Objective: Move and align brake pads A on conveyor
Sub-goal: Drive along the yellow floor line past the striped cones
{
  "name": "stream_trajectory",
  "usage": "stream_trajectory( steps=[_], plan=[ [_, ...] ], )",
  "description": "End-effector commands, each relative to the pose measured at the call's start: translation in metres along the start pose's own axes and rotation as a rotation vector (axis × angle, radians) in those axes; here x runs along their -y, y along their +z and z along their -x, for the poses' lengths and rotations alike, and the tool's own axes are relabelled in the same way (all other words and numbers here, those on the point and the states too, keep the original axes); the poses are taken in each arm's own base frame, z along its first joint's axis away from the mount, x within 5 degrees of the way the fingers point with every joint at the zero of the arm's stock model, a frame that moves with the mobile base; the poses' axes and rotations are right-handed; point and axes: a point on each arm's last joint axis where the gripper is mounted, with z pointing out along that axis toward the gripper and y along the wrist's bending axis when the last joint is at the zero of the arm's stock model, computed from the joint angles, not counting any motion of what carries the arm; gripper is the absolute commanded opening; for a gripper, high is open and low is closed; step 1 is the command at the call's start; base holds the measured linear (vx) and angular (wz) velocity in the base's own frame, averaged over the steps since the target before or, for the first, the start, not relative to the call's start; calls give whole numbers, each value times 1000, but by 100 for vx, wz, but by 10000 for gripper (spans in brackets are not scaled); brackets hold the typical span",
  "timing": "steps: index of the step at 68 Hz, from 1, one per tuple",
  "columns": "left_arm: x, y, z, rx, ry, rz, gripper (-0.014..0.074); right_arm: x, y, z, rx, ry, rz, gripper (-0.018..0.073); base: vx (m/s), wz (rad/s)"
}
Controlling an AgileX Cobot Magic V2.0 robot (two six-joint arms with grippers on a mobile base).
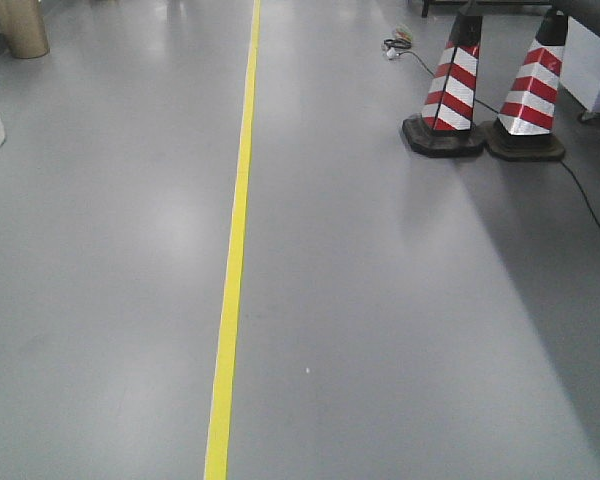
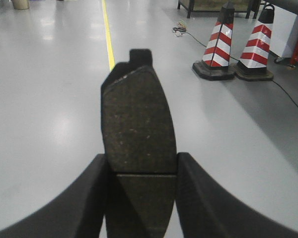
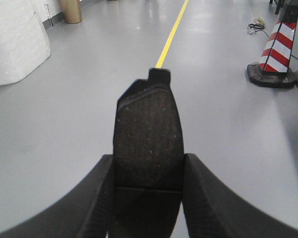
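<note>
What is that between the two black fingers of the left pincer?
A dark grey brake pad, clamped by the left pincer near its middle groove, tab end pointing away. The left wrist view shows it.

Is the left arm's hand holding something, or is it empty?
Holding: its black fingers clamp a flat dark grey curved brake pad on both edges.

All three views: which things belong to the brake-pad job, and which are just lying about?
Job: left gripper holding brake pad; right gripper holding second brake pad.
Lying about: striped cones, floor cable, yellow floor line.
</note>
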Motion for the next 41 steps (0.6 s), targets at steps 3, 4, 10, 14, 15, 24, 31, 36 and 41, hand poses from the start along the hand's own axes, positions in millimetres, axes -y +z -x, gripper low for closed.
stream_trajectory(
  steps=[3,4,10,14,15,24,31,36,41],
  plan=[
    [1,-3,17,114,-8,-12,-6,1,-4,18,120,-2,-11,-7,70,3],
    [1,-3,17,114,-8,-12,-6,1,-4,18,120,-2,-11,-7,70,2],
    [1,-3,17,114,-8,-12,-6,1,-4,18,120,-2,-11,-7,70,1],
    [1,-3,17,114,-8,-12,-6,1,-4,18,120,-2,-11,-7,69,2],
    [1,-3,17,114,-8,-12,-6,1,-4,18,120,-2,-11,-7,68,3],
    [1,-3,17,114,-8,-12,-6,1,-4,18,120,-2,-11,-7,68,2],
    [1,-3,17,114,-8,-12,-6,1,-4,18,120,-2,-11,-7,68,3],
    [1,-3,17,114,-8,-12,-6,1,-4,18,120,-2,-11,-7,67,4],
    [1,-3,17,114,-8,-12,-6,1,-4,18,120,-2,-11,-7,68,4]
  ],
)
